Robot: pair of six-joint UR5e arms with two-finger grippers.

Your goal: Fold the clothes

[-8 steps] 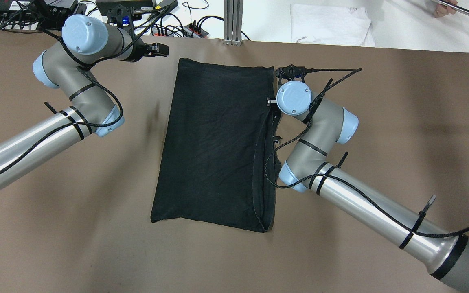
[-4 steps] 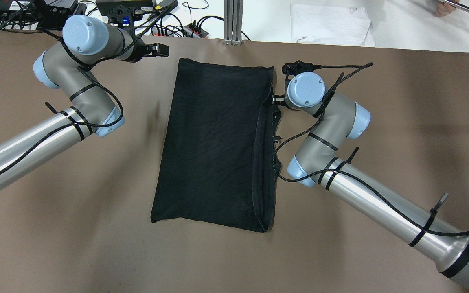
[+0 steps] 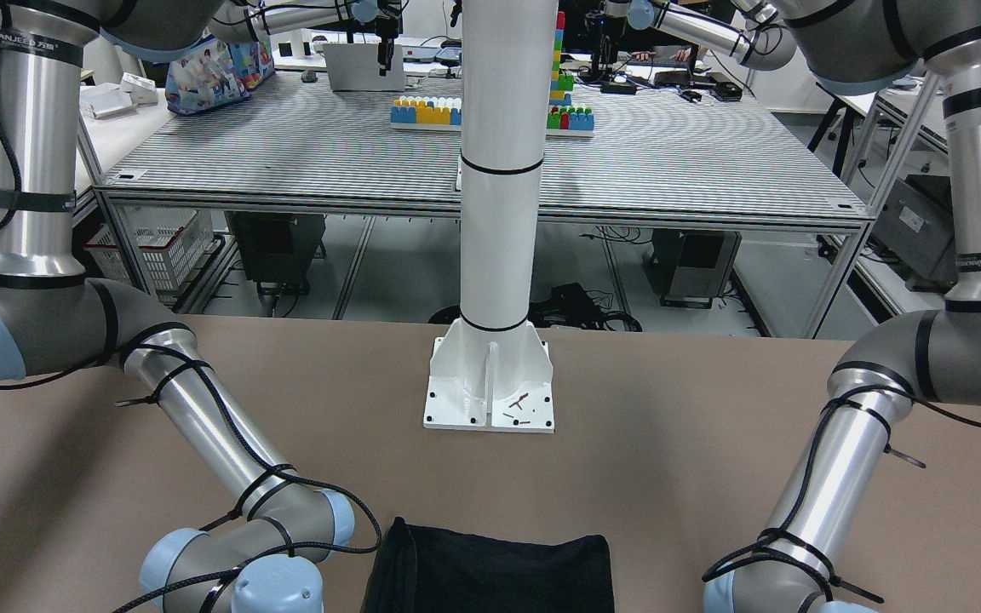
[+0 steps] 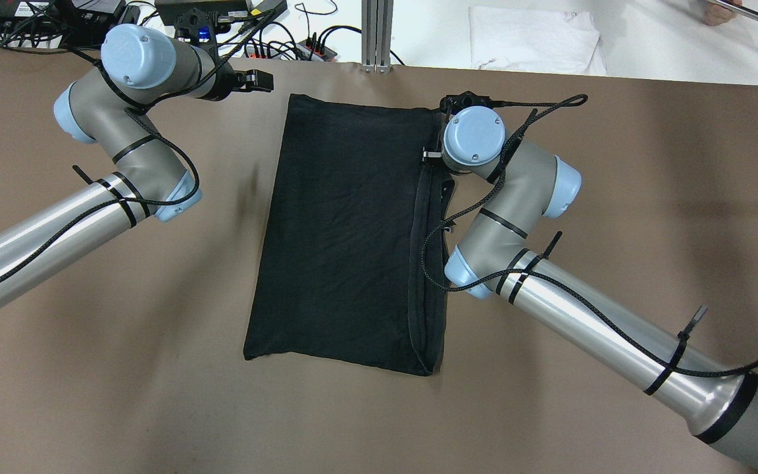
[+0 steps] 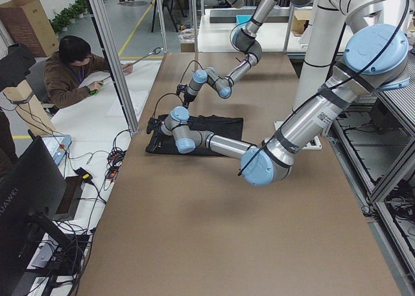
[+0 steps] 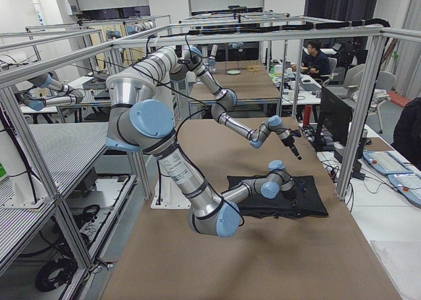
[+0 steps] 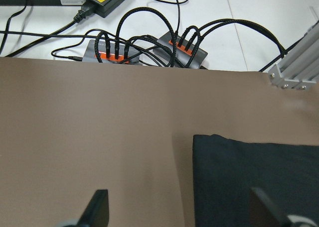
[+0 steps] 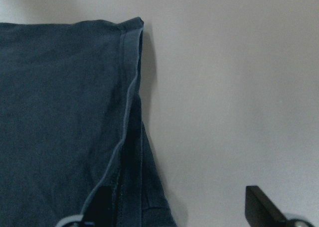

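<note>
The black garment [image 4: 346, 230] lies flat on the brown table, folded into a long rectangle with a doubled hem strip along its right side. It also shows in the front-facing view [image 3: 490, 570]. My left gripper [image 4: 262, 80] hovers just left of the garment's far left corner [image 7: 239, 172]. Its fingers [image 7: 99, 209] stand wide apart and empty. My right gripper [image 8: 182, 214] is hidden under its wrist in the overhead view. In the right wrist view it is open above the garment's [image 8: 60, 127] far right corner, one finger over fabric and one over table.
A white post on a base plate [image 3: 490, 396] stands behind the garment. Cables and power strips [image 7: 149, 48] lie past the table's far edge. A white folded cloth [image 4: 530, 39] lies on the white surface beyond. An operator [image 5: 71, 72] sits at the far side.
My right wrist swung out to the right, then came back left and farther out over the garment's far right corner. The left arm and the garment have not moved.
</note>
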